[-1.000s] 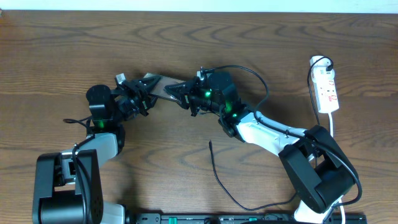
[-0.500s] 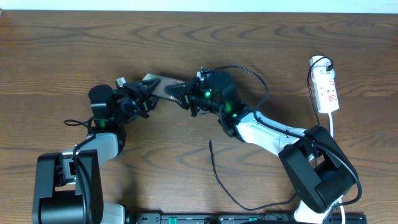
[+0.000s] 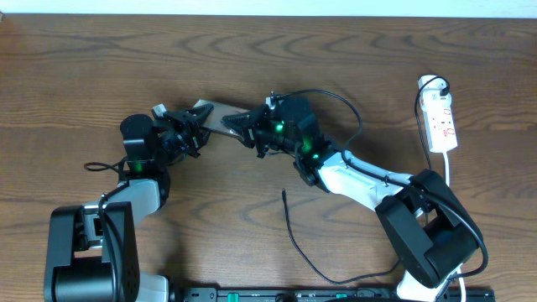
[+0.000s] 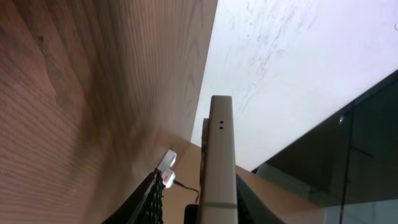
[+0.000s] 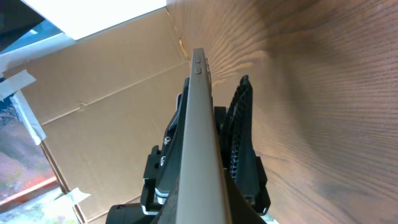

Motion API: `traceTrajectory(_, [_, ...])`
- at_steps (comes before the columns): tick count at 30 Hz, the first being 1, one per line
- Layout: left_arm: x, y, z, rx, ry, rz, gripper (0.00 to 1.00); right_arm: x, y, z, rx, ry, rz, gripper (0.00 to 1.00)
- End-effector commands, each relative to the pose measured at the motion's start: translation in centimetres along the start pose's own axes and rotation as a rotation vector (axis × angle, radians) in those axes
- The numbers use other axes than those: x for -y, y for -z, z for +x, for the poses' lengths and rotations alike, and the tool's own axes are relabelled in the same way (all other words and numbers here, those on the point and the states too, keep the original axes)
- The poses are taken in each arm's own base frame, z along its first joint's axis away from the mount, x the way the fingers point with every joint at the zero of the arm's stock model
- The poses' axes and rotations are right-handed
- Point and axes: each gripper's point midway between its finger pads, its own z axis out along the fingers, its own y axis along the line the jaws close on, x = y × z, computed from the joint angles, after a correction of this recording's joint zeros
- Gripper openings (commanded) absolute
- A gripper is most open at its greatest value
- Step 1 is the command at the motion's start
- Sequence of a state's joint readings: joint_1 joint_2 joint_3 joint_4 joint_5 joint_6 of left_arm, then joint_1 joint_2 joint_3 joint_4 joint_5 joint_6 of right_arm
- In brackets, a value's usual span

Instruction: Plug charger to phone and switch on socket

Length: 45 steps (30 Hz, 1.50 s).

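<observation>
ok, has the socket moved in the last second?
No. The socket lies exactly where it was, judged against the far edge of the table in the overhead view.

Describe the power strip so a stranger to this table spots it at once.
Go to the wooden table's right edge, past the right arm's base. There lies the socket, a narrow white strip with a white cord. Its small red switches and white body set it apart from the thin black charger cable nearby.
</observation>
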State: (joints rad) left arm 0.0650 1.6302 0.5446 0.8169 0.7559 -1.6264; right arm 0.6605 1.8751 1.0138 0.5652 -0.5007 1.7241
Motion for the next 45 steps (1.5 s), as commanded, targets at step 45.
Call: traceTrajectory(45, [0.34,-0.16,0.36,0.008,-0.029,0.007,0.08,-0.98,-0.68,1.22,0.019,0.014,-0.018,0.01])
